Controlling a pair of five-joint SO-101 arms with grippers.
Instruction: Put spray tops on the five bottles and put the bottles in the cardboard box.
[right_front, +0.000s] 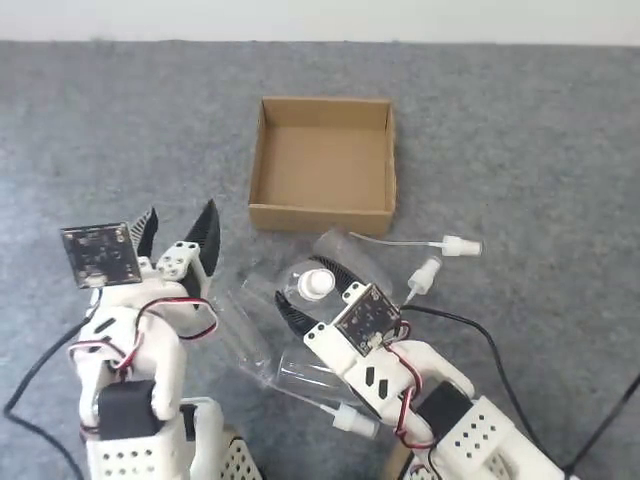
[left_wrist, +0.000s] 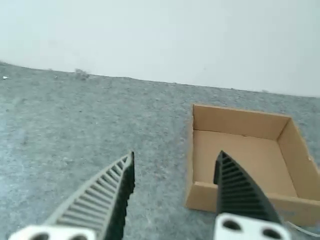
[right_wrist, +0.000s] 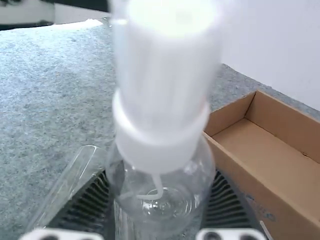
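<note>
right gripper (right_front: 312, 288) clamps capped bottle (right_wrist: 161, 150) near box (right_front: 320, 217)

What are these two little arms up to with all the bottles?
The right gripper is shut on a clear bottle that already has a white spray top on it, just in front of the box. No bottle is in the box yet. The left gripper is open and holds nothing. More bottles and loose tops lie on the mat.
</note>
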